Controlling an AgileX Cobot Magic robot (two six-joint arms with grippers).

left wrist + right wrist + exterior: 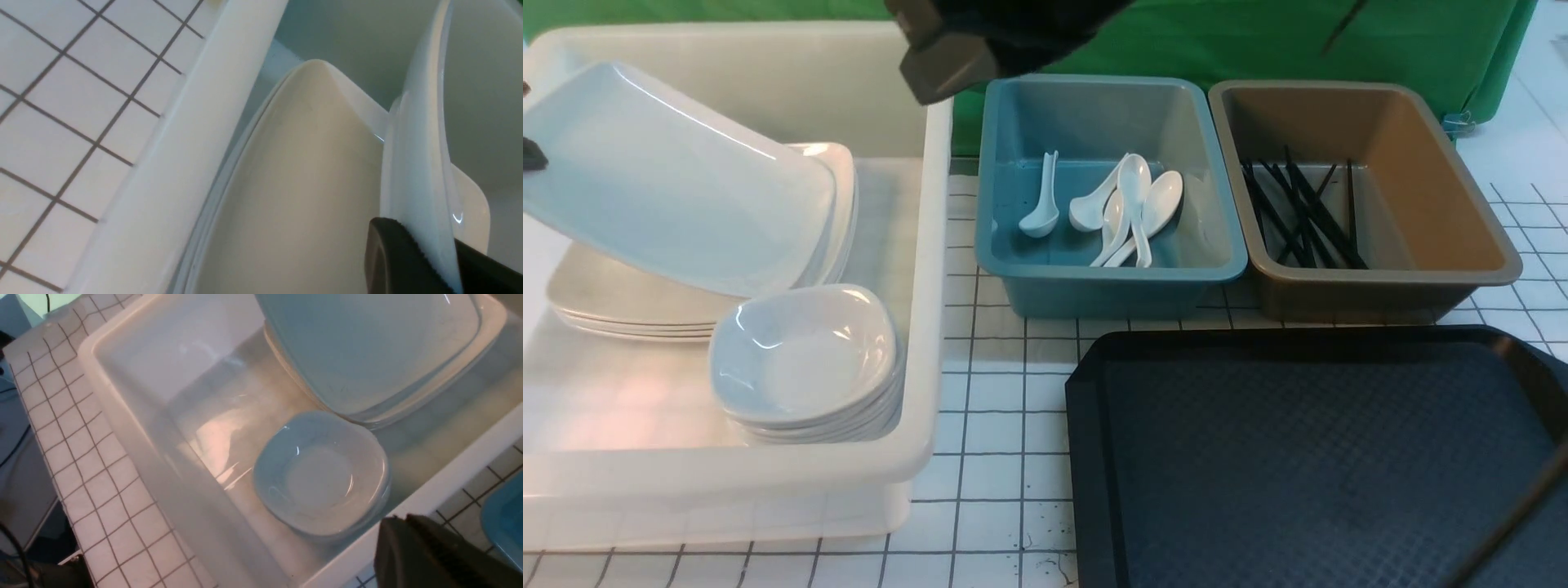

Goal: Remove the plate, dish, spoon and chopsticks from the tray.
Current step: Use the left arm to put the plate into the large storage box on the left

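Observation:
My left gripper (425, 241) is shut on the edge of the large white plate (678, 180), just visible at the far left edge (531, 155). It holds the plate (421, 163) tilted above a stack of similar plates (621, 302) in the white tub (931, 245). Beside that stack sits a pile of small white dishes (805, 351) (322, 477). White spoons (1127, 204) lie in the blue tub and black chopsticks (1303, 216) in the brown tub. The black tray (1307, 457) lies bare at the front right. My right gripper (398, 518) is shut on nothing, high over the white tub's rim (429, 490).
The blue tub (1111, 278) and brown tub (1372, 278) stand side by side behind the tray, right of the white tub. White gridded tabletop (996, 408) shows between them. A green backdrop (1258, 41) closes off the far side.

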